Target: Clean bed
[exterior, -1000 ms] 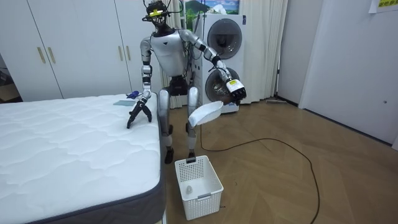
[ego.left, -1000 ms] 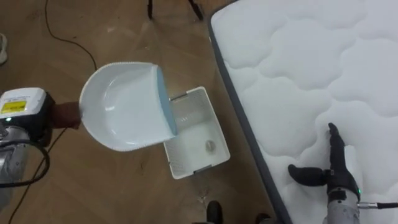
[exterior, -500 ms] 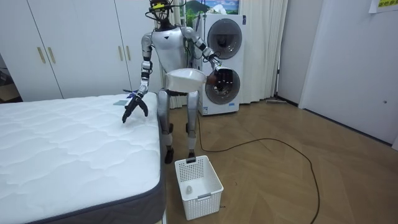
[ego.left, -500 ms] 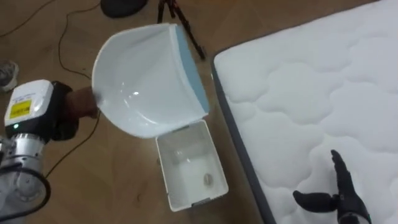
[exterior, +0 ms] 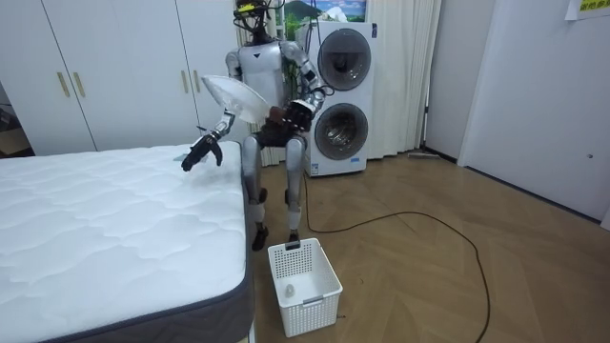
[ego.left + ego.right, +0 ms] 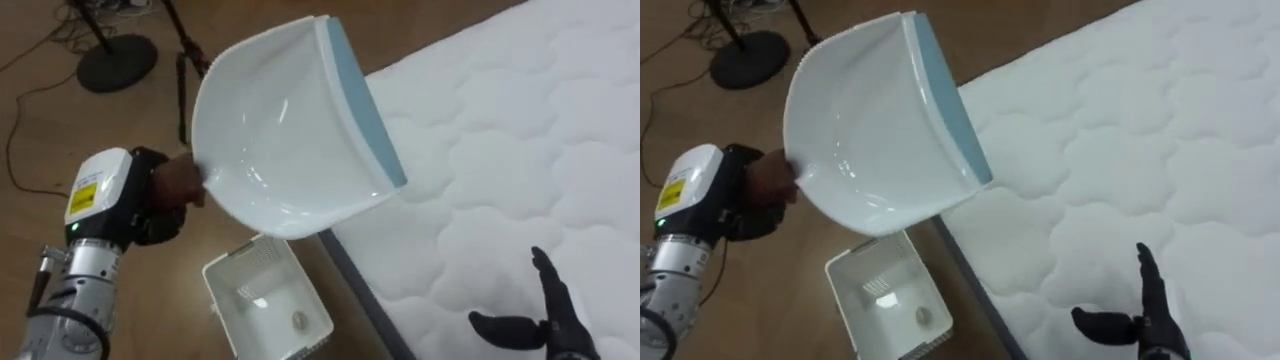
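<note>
- Standing at the corner of the bed (image 5: 114,238), with 2 stacked washing machines (image 5: 341,95) behind.
- Gripping the dustpan (image 6: 280,130) by its handle with the left hand (image 6: 155,205), fingers curled tight round it.
- Holding that dustpan raised at chest height and tilted, blue lip toward the bed, hollow side turned up.
- Hovering the right hand (image 6: 552,322) over the bed near its edge, fingers straight, thumb spread wide, holding nothing; cannot tell whether touching the cover.
- Below the dustpan, on the wooden floor (image 6: 100,120) just beside the bed: 1 white basket (image 6: 222,300) with 1 small pale object (image 6: 297,320) lying inside.
- Farther off on the floor: 1 round black stand base (image 6: 115,62).
</note>
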